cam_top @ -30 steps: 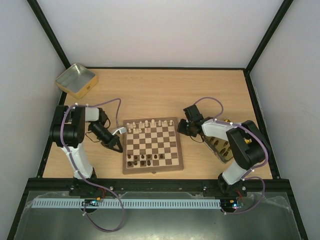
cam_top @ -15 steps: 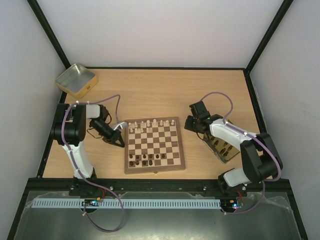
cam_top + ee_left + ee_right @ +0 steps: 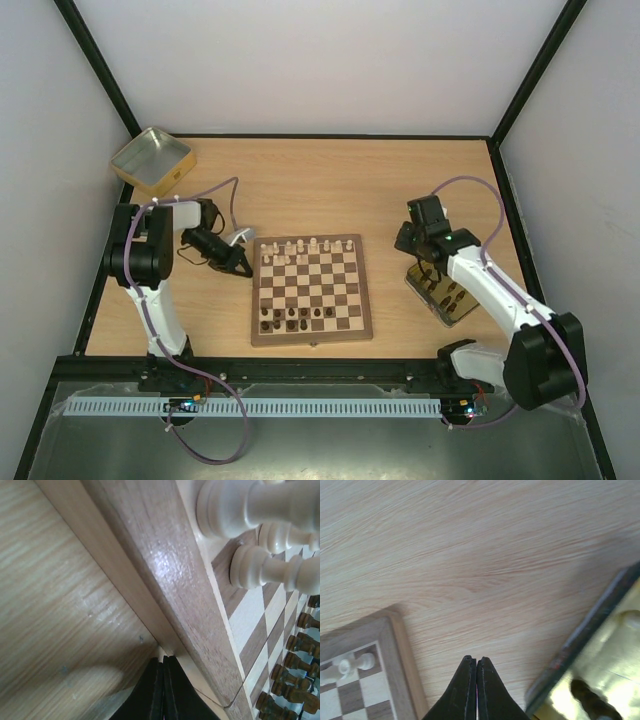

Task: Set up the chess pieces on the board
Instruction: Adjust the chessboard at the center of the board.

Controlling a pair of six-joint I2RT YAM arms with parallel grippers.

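My left claw point(image 3: 163, 682) is clenched on nothing. Its tip lies just beside the left border of the board point(image 3: 311, 339), near the far corner where the pale chess pieces point(image 3: 300, 246) stand; dark ones partly fill the near rows. My right claw point(image 3: 476, 672) is clenched empty too, over bare worktop point(image 3: 330, 180) between the board's far right corner and a gold tin point(image 3: 615, 645) holding dark pieces. A second tin point(image 3: 150, 155) sits at the far left, well apart.
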